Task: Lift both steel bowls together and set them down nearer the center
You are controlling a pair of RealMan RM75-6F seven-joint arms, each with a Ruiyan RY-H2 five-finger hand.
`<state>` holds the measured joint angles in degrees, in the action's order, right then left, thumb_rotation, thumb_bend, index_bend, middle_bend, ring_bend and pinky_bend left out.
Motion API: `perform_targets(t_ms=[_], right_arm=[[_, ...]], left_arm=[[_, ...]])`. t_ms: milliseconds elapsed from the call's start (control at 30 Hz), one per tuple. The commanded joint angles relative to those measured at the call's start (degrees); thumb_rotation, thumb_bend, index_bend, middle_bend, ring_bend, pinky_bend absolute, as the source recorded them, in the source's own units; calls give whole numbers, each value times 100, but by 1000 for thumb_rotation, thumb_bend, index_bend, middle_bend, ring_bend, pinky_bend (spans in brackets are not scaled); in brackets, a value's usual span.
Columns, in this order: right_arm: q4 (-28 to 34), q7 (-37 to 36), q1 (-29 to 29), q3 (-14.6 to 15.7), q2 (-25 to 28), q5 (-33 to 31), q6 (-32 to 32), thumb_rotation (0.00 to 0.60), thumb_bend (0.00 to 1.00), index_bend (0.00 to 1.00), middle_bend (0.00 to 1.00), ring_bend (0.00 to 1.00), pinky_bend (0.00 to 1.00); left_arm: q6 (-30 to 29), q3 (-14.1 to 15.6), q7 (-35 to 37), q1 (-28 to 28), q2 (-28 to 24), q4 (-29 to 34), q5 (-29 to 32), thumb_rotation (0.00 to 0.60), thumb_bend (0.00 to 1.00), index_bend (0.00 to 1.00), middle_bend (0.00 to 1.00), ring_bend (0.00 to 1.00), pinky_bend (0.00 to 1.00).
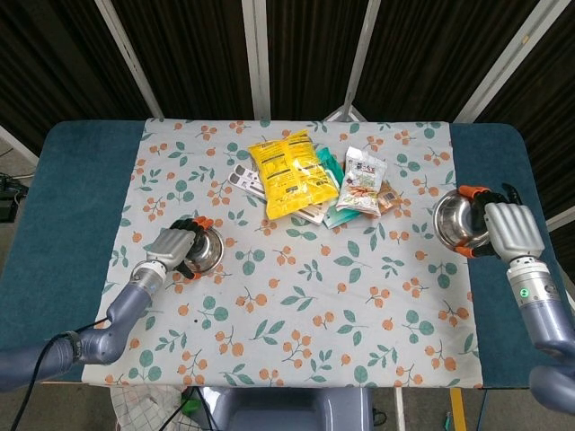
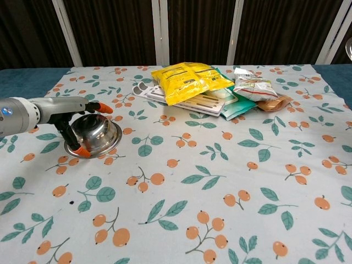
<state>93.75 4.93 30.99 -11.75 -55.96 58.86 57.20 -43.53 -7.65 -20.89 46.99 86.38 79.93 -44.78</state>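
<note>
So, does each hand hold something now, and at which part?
Left hand holds the left steel bowl at its rim, fingers around it. Right hand holds the right steel bowl at its outer rim.

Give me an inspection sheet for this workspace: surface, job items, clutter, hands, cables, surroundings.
Surface: table with blue top, covered by a floral tablecloth printed with leaves and orange berries.
Job items: left steel bowl on the cloth; right steel bowl near the cloth's right edge, lifted off the table.
Clutter: yellow snack bag atop a pile of flat packets, with a small snack pouch beside it, at the rear centre.
Hands: left hand around the left steel bowl, orange fingertips at its rim; right hand holds the right steel bowl's rim.
Cables: black cable by the left arm.
Surroundings: dark curtain with white posts behind.
</note>
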Motion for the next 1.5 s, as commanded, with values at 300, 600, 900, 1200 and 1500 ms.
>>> perform_targets(t_ms=[300,600,900,1200,1500], right_arm=[[-56,-31,-16,-25,-18,6,-48,600,0,268,263,344,42],[-12,31,-30,-51,10,-2,-26,600,0,268,264,344,42],[-12,79,-25,-61,-21,-31,-38,600,0,267,263,344,42],[-4,89,6,-104,-60,-32,-42,600,0,268,263,344,42],[-30,-1191,225,-508,-154,120,-604,600,0,268,263,344,42]], left_arm=[[-249,104,-420,202,52,155,456,600,0,138,82,35,80],[-223,169,-497,267,-8,138,631,600,2,222,153,97,152],[-627,41,-277,164,-16,172,276,600,32,349,285,233,345],[-981,-219,474,-146,-249,411,-285,600,32,361,289,236,362],[-857,-855,3271,-773,-691,777,-1374,600,28,341,260,208,357]])
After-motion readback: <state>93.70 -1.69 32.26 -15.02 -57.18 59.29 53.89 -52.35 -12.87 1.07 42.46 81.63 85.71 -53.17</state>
